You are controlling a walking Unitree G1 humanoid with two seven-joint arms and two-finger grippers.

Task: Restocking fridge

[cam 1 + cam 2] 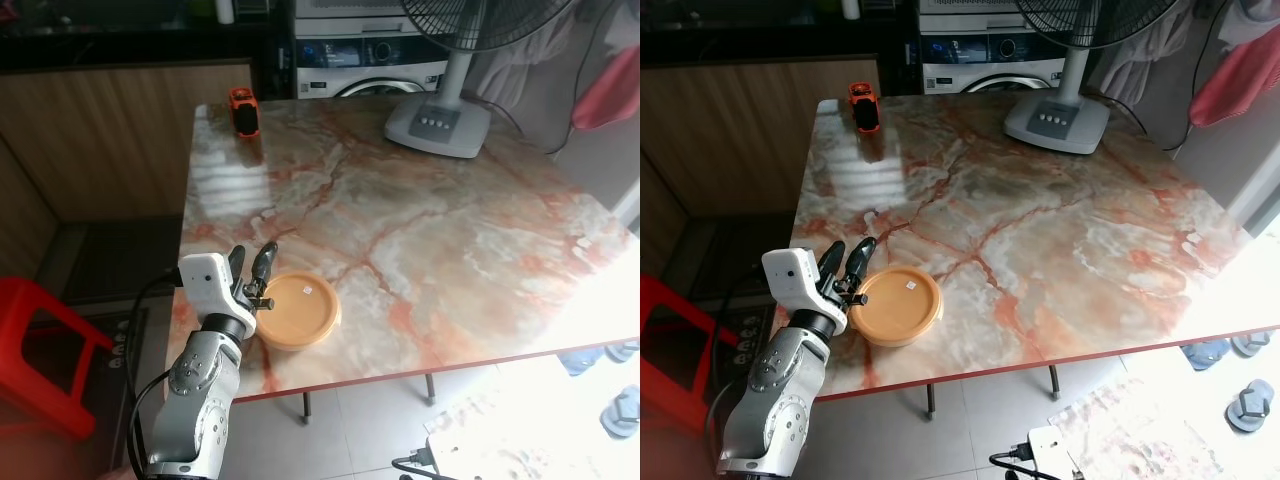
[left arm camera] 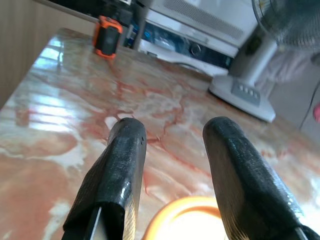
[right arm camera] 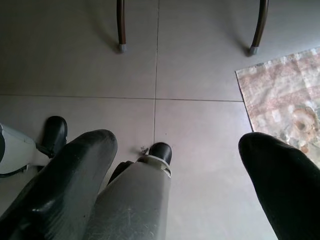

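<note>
Left arm raised from the table's [image 1: 420, 250] near left corner, left claw [image 1: 250, 268] pointing to 12 o'clock, fingers apart, gripping nothing. Orange lidded container [image 1: 297, 310] lies flat near the table's front edge — just at 4 o'clock of the claw tips. Right claw [image 3: 185, 175] hangs over floor tiles, fingers apart.

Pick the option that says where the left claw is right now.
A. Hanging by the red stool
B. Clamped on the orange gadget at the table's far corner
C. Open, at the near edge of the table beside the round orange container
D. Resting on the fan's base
C: the left claw stands with fingers apart right beside the round orange container at the near edge of the marble table, holding nothing.
</note>
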